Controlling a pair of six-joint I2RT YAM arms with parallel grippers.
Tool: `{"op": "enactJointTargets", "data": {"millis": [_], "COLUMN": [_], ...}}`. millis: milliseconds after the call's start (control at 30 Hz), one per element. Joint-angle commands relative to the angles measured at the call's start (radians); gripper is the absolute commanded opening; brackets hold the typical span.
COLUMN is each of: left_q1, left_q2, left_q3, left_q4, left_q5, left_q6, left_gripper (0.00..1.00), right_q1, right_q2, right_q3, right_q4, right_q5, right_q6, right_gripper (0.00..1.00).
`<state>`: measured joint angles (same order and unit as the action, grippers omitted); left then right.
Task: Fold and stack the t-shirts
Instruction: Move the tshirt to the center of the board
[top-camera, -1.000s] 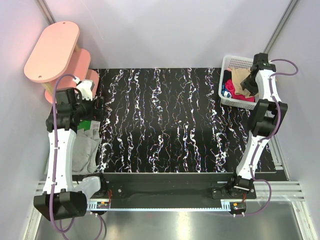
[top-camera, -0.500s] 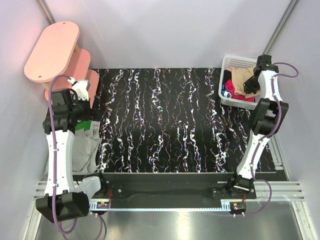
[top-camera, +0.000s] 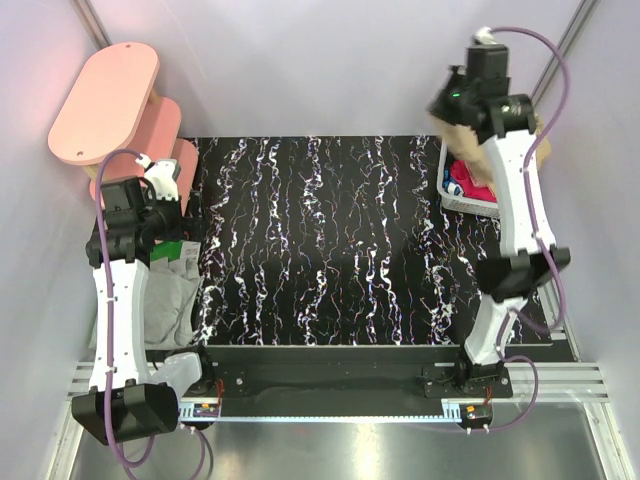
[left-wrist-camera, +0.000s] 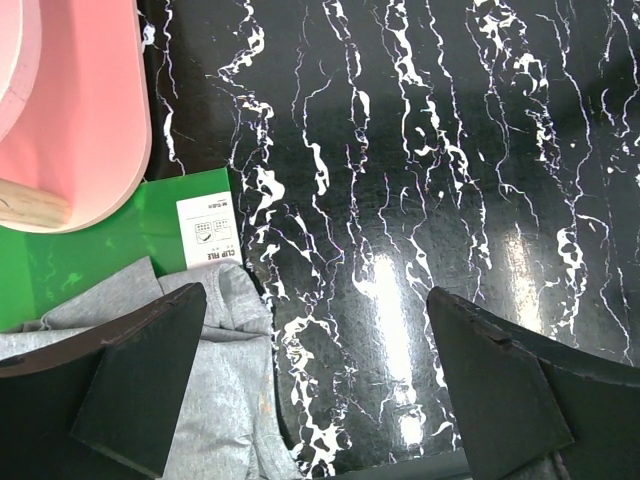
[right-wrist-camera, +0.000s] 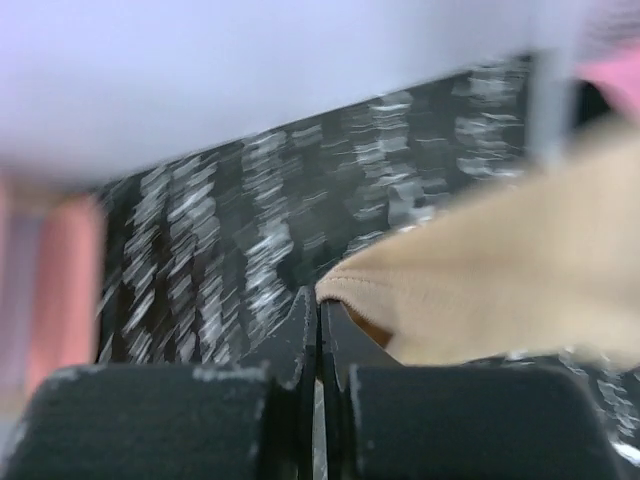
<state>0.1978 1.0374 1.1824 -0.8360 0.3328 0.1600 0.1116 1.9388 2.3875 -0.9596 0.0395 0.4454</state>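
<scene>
– Left wrist first: is there any writing I can read?
– One label only. I see a white sticker (left-wrist-camera: 205, 243) on a green sheet (left-wrist-camera: 90, 260), and it reads "CLIP FILE". The smaller print beside its little icon is too fine for me. I find no other text in any view.

– How is my left claw?
– My left claw (left-wrist-camera: 315, 300) is spread wide and holds nothing. It hangs over the black, white-veined table (left-wrist-camera: 420, 150). One grey t-shirt (left-wrist-camera: 210, 400) lies below one of its fingers, partly overlapping the green sheet.

– And the right claw?
– My right claw (right-wrist-camera: 318, 300) has its fingers pressed together on the edge of the tan t-shirt (right-wrist-camera: 500, 270). In the top view that arm is raised high, and the tan cloth hangs blurred above the white basket (top-camera: 462, 206) at the far right of the table.

– Give me counts.
– I count one tan shirt, one grey shirt, one basket and one labelled sheet. Inside the basket I see magenta cloth (top-camera: 470, 182) and a scrap of blue (top-camera: 451, 186), but I cannot tell how many pieces are in there. Three pink oval shelves (top-camera: 105, 90) stand tiered at the far left corner.
</scene>
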Motion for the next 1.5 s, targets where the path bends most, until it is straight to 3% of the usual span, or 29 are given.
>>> {"op": "enactJointTargets", "data": {"millis": [0, 200, 333, 667, 833, 1067, 1267, 1400, 1467], "left_q1": [0.005, 0.005, 0.005, 0.003, -0.003, -0.086, -0.228, -0.219, -0.161], "left_q2": [-0.014, -0.019, -0.016, -0.04, -0.017, -0.005, -0.043, -0.077, -0.109], "left_q3": [0.036, 0.042, 0.056, 0.054, 0.014, -0.046, -0.023, 0.006, 0.003], "left_q4": [0.026, 0.02, 0.018, -0.006, -0.008, -0.008, -0.176, -0.132, -0.066], "left_q5": [0.038, 0.066, 0.106, 0.198, 0.235, 0.336, 0.498, 0.387, 0.383], "left_q6": [-0.014, -0.028, -0.051, -0.056, -0.056, -0.048, 0.171, 0.116, 0.051], "left_gripper": [0.99, 0.99, 0.99, 0.99, 0.99, 0.98, 0.99, 0.99, 0.98], "right_q1": [0.216, 0.463, 0.549, 0.784, 0.801, 0.81, 0.81, 0.81, 0.812], "right_q2": [-0.196, -0.297, -0.296, -0.098, -0.066, -0.087, -0.077, -0.031, 0.009], "right_q3": [-0.1, -0.287, -0.271, 0.234, 0.318, 0.26, 0.266, 0.331, 0.37], "right_q4": [0.005, 0.022, 0.012, -0.119, -0.08, -0.079, -0.08, -0.064, -0.039], "right_q5": [-0.113, -0.095, -0.127, -0.194, -0.26, -0.23, -0.202, -0.233, -0.286], "right_q6": [-0.128, -0.178, -0.215, -0.266, -0.226, -0.231, -0.241, -0.235, -0.212], "right_gripper": [0.0, 0.0, 0.0, 0.0, 0.0, 0.0, 0.0, 0.0, 0.0]}}
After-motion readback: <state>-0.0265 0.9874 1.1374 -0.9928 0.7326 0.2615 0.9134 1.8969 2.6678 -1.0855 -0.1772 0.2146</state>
